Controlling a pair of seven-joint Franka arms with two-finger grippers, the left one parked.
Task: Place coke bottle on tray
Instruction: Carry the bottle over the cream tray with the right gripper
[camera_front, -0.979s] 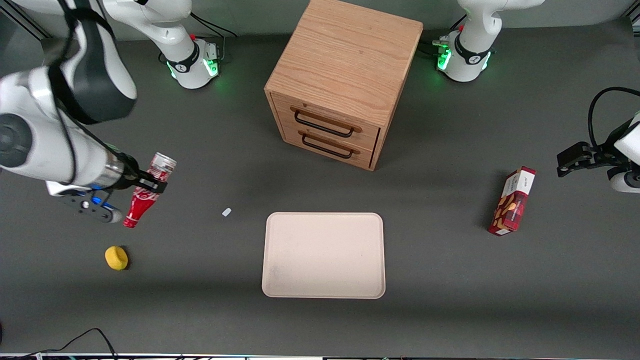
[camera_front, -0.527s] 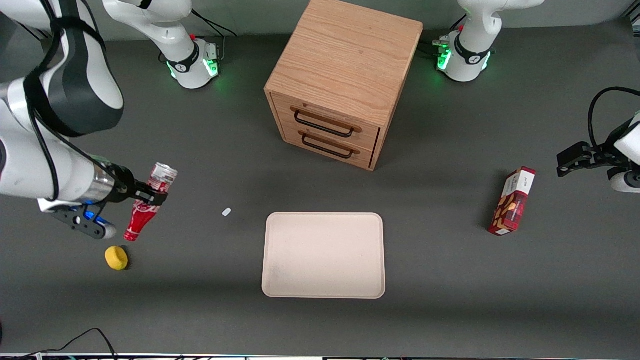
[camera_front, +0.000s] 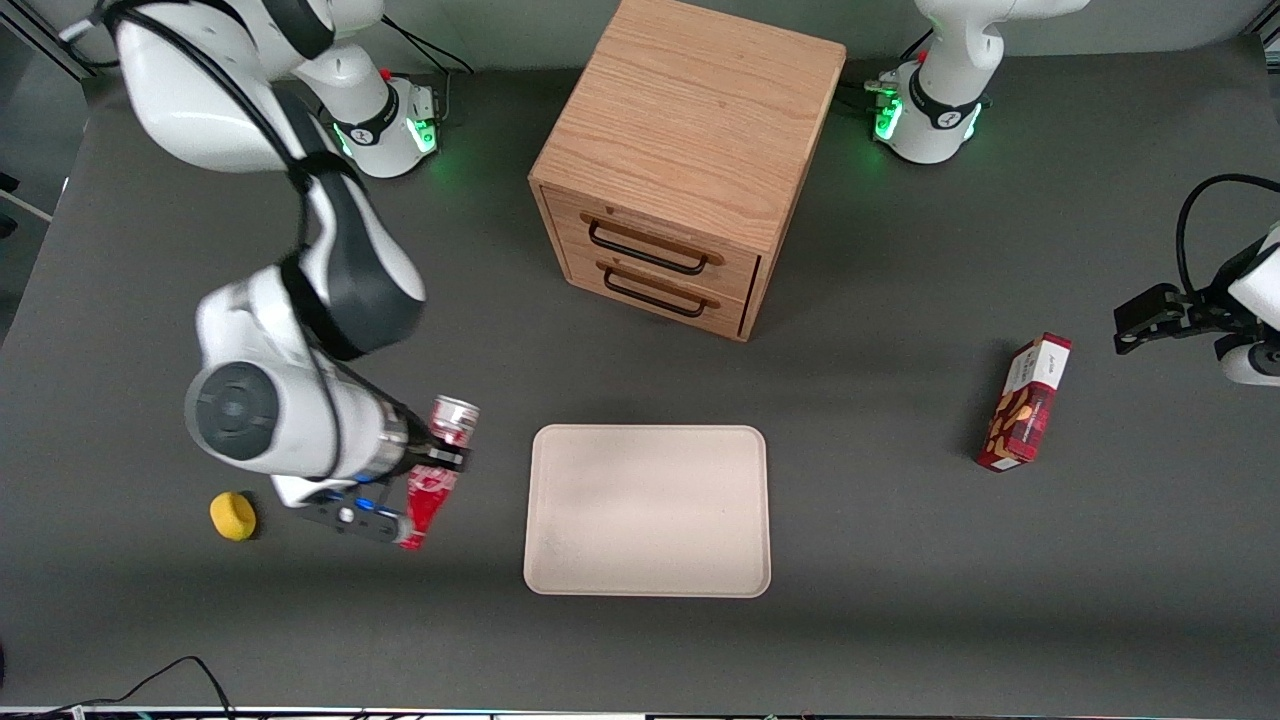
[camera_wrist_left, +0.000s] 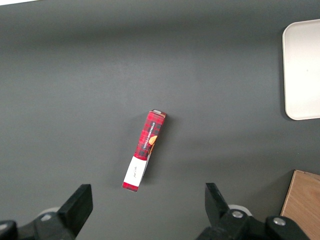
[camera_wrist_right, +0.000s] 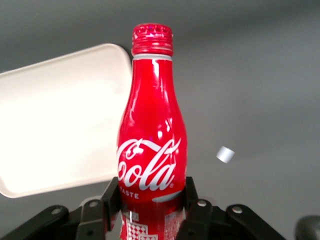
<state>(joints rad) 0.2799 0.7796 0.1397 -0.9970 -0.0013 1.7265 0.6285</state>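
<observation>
Dark grey table (camera_front: 900, 600), my gripper (camera_front: 437, 463) clamped on red coke bottle (camera_front: 432, 485), held tilted above table, just beside cream tray (camera_front: 648, 585).

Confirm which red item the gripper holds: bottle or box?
The coke bottle, clamped in the gripper beside the tray. The snack box stands untouched toward the parked arm's end.
</observation>
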